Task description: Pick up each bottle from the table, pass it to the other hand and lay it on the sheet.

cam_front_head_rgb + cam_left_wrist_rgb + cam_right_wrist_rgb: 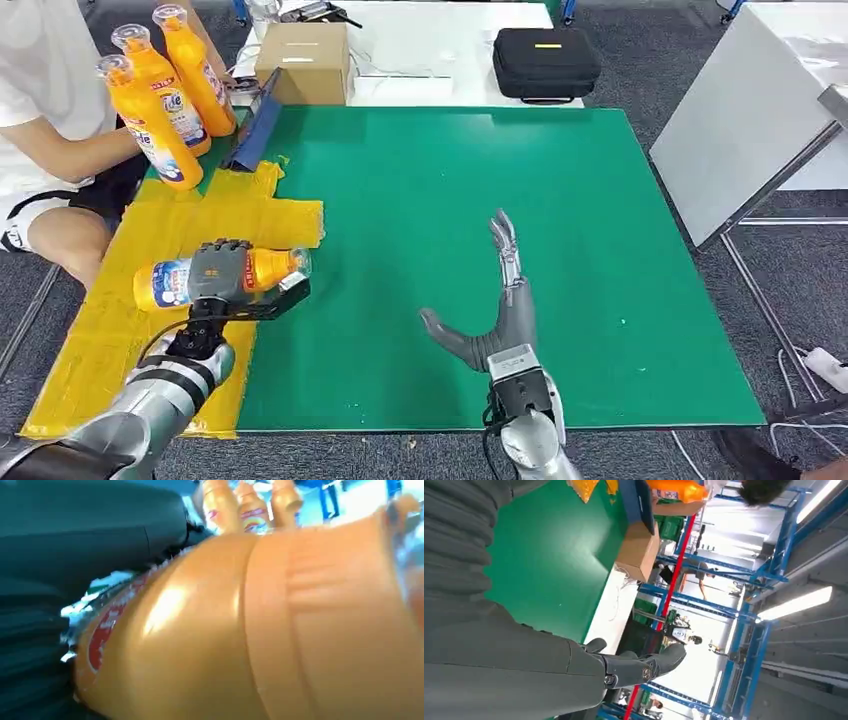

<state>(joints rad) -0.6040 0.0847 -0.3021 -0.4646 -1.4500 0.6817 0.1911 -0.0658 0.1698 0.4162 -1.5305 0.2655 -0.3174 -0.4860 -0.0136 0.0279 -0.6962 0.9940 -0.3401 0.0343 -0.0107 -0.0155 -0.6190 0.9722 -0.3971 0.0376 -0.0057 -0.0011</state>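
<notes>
The left robot hand grips an orange plastic bottle with a clear cap and a blue-and-white label around its middle, holding it on its side over the right edge of the crinkled yellow sheet that covers the left part of the green-matted worktop; the cap end points toward the green mat and the base toward the worktop's left edge. Whether the bottle touches the sheet or hangs just above it cannot be told. In the left wrist view the bottle's orange body lies close against the camera, its red label lettering blurred. The right robot hand holds nothing: it is open flat over the middle of the green mat, fingers stretched straight ahead and the thumb spread out to the left, well apart from the bottle. Three more orange bottles of the same kind stand upright in a close row at the far left corner of the worktop, just beside a seated person in a white shirt. Near them lie a dark blue flat folder and a brown cardboard box, and a black zipped case rests on the white table beyond.
</notes>
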